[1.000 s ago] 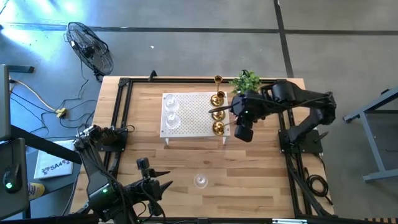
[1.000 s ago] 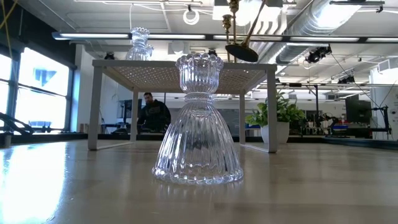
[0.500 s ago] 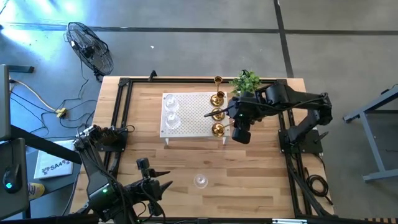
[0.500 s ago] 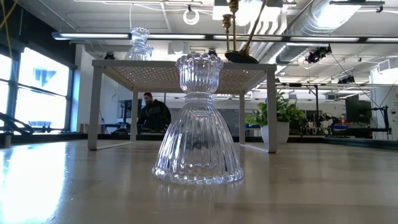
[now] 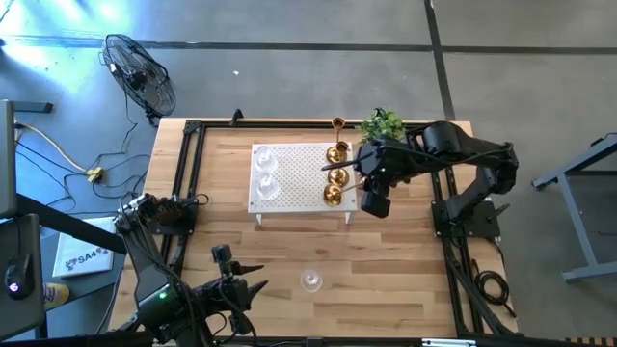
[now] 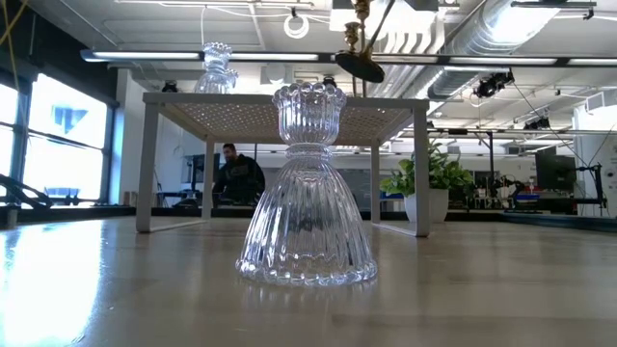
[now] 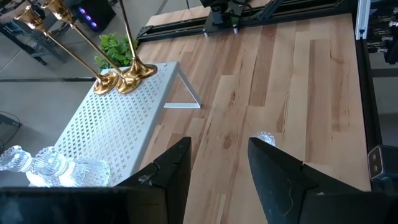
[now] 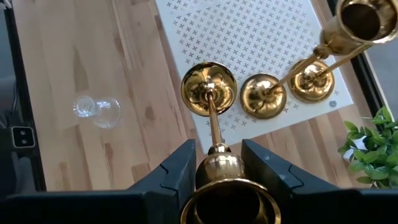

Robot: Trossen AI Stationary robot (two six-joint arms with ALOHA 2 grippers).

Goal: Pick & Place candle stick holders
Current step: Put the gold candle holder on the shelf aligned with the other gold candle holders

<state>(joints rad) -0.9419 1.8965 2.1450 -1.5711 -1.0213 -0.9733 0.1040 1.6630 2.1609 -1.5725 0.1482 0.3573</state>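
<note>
My right gripper [image 5: 363,188] is shut on a gold candle stick holder [image 8: 210,112] over the near right corner of the white perforated platform [image 5: 294,173]. Two more gold holders [image 8: 262,94] [image 8: 313,79] stand on their round bases along the platform's right side. Two glass holders [image 5: 266,172] stand at its left. Another glass holder [image 6: 308,188] stands on its wide base on the table near the front. My left gripper [image 7: 217,168] hovers open at the near left, with nothing between its fingers. My right gripper pinches the gold holder at the knob just under its cup [image 8: 217,163], one finger on each side. The fingers slant down from the table's right. The holder is tilted, and its round base [image 6: 359,67] points down and hangs clear above the platform's top.
A small green plant [image 5: 383,125] stands right behind the right gripper at the far right. A black frame [image 5: 188,193] runs along the table's edges. A person [image 6: 236,173] is in the room beyond the table.
The held gold holder's base first sank to about the level of the platform's top, then rose clear of it and shifted a little toward the table's left. The right gripper has kept its hold.
</note>
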